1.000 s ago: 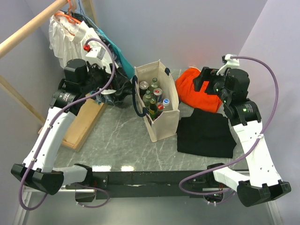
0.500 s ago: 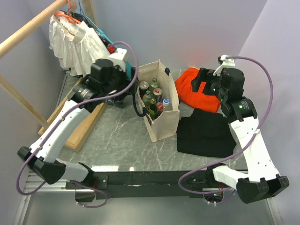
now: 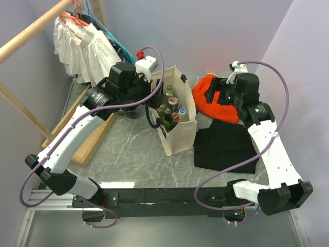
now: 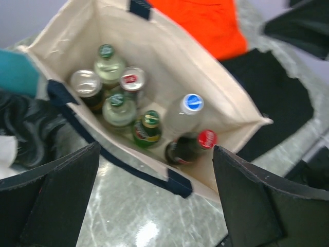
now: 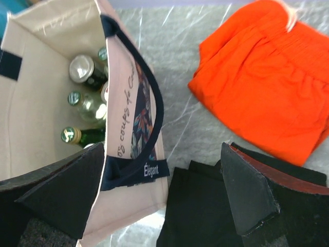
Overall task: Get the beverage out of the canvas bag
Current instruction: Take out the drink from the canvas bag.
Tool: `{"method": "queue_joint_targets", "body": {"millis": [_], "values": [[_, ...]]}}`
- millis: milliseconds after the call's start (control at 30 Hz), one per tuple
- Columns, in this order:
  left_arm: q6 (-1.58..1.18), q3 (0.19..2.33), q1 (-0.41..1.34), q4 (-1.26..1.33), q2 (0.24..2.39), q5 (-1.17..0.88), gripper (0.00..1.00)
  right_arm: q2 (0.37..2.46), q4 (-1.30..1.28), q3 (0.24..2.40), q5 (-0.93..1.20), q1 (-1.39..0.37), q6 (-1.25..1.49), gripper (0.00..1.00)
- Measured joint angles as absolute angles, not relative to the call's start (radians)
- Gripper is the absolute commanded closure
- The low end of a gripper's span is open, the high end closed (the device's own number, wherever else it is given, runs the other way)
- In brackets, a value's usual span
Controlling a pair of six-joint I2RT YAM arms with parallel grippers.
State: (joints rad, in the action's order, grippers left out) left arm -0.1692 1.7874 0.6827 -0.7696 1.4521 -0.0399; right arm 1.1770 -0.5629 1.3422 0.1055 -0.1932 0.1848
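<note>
The beige canvas bag [image 3: 178, 138] stands upright mid-table with its mouth open. Inside it are several beverages: a red-capped dark bottle [image 4: 206, 138], a blue-capped clear bottle [image 4: 193, 102], a green bottle [image 4: 149, 120] and a can [image 4: 85, 81]. My left gripper [image 3: 149, 96] hovers open above the bag's left rim, with nothing between its fingers; in the left wrist view the left gripper [image 4: 155, 150] frames the bag's near rim and dark strap. My right gripper [image 3: 212, 93] is open over the orange cloth, right of the bag. In its own view the right gripper [image 5: 162, 149] looks down on the bag's right wall [image 5: 125, 118].
An orange cloth bundle [image 3: 220, 102] lies right of the bag, with a black folded cloth [image 3: 226, 146] in front of it. A wooden board [image 3: 93, 135] lies at the left. Clothes [image 3: 81, 47] hang from a wooden rail at the back left.
My left arm has swung right from the hanging clothes to the bag's left rim. The right arm has edged left towards the bag. Both grippers stayed open.
</note>
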Motion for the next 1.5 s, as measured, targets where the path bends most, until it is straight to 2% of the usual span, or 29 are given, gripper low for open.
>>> {"method": "queue_joint_targets", "body": {"millis": [433, 833, 1500], "values": [[-0.17, 1.652, 0.727, -0.752, 1.384, -0.232, 0.04, 1.127, -0.674, 1.332, 0.158, -0.32, 0.133, 0.0], [-0.175, 1.625, 0.763, -0.693, 1.437, -0.238, 0.04, 1.055, -0.71, 1.183, 0.102, -0.396, 0.159, 0.0], [-0.182, 1.61, 0.763, -0.646, 1.471, -0.211, 0.04, 1.1, -0.684, 1.178, 0.073, -0.464, 0.163, 0.0]]}}
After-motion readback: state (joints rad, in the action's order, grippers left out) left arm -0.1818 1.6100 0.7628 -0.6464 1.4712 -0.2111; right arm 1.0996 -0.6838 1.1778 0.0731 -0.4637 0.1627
